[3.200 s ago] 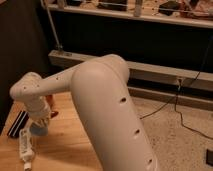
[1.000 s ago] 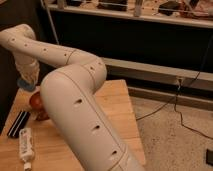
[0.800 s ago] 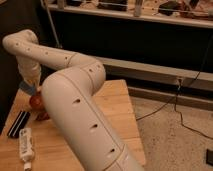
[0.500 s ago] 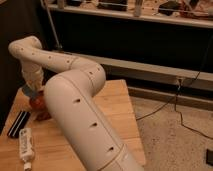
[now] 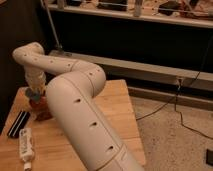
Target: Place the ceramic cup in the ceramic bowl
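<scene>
The gripper (image 5: 34,89) hangs from the white arm's wrist at the left end of the wooden table (image 5: 117,107), pointing straight down. The small light-blue ceramic cup (image 5: 33,94) shows right at the gripper's tip. Directly under it sits the glossy orange-red ceramic bowl (image 5: 39,105), partly hidden by the arm. The cup is at the bowl's rim level or just inside it; I cannot tell whether it rests in the bowl.
A black oblong thing (image 5: 17,124) and a white bottle (image 5: 26,146) lie on the table's front left. The big white arm (image 5: 80,110) covers the table's middle. Dark shelving stands behind, and a cable lies on the floor at the right.
The arm's wrist has come down from well above the bowl to just over it, and the gripper with it. The black thing and the white bottle have not moved.
</scene>
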Controlling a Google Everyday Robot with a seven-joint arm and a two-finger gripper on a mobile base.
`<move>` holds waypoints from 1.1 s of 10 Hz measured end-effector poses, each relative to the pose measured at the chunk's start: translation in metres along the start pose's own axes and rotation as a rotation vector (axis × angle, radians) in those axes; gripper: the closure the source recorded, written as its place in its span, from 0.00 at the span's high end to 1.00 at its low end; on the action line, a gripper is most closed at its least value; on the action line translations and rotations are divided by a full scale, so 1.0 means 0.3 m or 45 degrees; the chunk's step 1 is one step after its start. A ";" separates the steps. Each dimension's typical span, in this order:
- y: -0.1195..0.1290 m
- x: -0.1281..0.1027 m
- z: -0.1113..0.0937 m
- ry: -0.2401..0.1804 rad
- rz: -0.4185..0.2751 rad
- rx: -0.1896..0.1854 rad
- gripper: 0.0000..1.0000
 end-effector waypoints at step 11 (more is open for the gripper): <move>-0.042 0.011 0.126 0.026 0.019 0.052 0.05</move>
